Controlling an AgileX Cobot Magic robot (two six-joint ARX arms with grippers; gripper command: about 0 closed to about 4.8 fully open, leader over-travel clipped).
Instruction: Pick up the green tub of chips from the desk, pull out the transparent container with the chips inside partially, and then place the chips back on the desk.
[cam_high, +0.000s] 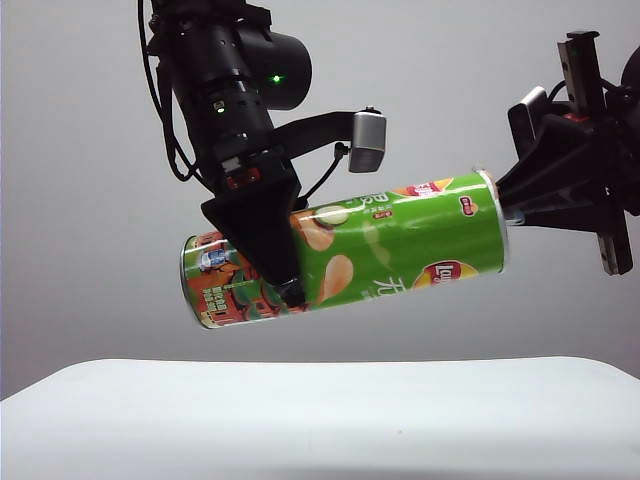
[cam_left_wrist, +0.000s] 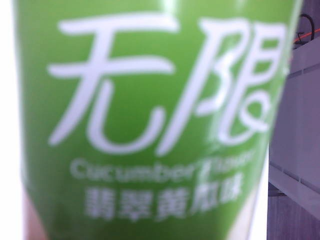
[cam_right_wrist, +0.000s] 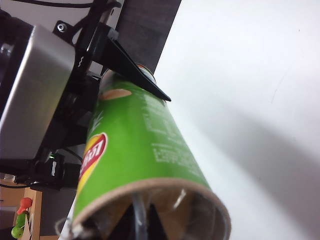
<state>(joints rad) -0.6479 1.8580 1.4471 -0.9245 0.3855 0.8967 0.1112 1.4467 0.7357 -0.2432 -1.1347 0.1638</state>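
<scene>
Lay's green tub of chips, "Cucumber", left claw clamping, right claw inside.

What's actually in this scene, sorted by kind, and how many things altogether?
Green chip tubs: 1, the green tub of chips, held in the air.
Robot grippers: 2, the left gripper clamped round the tub's middle, the right gripper at its open end.
White desks: 1, the desk below.
Total: 4

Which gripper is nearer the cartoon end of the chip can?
Left. The left gripper clamps the chip can beside the cartoon end; the right gripper is at the opposite, open end.
</scene>
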